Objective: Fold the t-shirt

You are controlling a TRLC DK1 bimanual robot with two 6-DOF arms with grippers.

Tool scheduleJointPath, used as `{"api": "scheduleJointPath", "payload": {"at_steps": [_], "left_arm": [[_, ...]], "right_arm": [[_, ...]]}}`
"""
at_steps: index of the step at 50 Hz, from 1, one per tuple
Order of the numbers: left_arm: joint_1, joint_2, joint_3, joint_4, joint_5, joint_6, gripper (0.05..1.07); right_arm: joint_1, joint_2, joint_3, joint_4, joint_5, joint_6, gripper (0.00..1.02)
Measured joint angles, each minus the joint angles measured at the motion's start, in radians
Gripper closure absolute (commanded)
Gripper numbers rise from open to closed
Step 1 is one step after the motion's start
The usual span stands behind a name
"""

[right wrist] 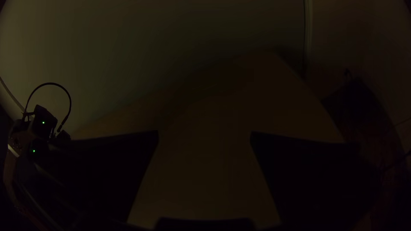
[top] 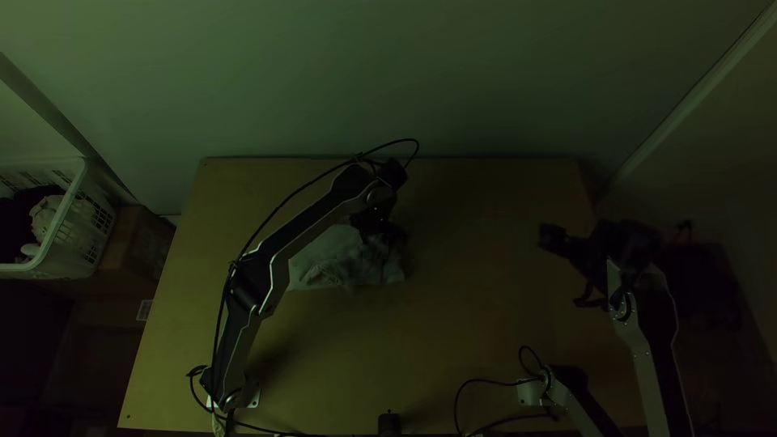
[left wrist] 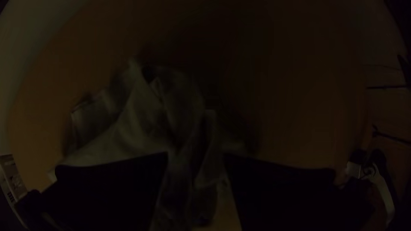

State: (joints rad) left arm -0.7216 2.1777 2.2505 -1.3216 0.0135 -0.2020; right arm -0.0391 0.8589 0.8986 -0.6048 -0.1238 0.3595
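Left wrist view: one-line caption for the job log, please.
Left gripper, open, at the bunched t-shirt on the wooden table.

No text, label, brand, number or sign was legible in the top view, the left wrist view or the right wrist view. A small, pale, rectangular patch (top: 144,310) appeared in the top view, beside the left edge of the light wooden table (top: 166,356). The patch may have been a label, though the dim light left this uncertain. Its marking was too small and dark to be read, and the surface that carried it could not be identified.
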Motion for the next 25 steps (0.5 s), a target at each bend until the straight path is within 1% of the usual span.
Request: {"api": "scheduleJointPath", "payload": {"at_steps": [6, 11, 17, 25], "left_arm": [[-0.034, -0.002, 0.012, 0.070, 0.000, 0.000, 0.09], [-0.030, -0.013, 0.012, 0.122, 0.000, 0.002, 0.09], [0.013, -0.055, 0.012, 0.172, 0.000, 0.011, 0.09], [0.100, -0.151, 0.010, 0.214, 0.000, 0.019, 0.09]], "right_arm": [[0.004, 0.000, -0.019, 0.022, 0.000, 0.000, 0.04], [0.006, 0.000, -0.019, 0.059, 0.000, -0.001, 0.04], [0.006, 0.000, -0.019, 0.117, 0.000, -0.005, 0.04], [0.020, 0.024, -0.019, 0.177, 0.000, -0.056, 0.04]]}}
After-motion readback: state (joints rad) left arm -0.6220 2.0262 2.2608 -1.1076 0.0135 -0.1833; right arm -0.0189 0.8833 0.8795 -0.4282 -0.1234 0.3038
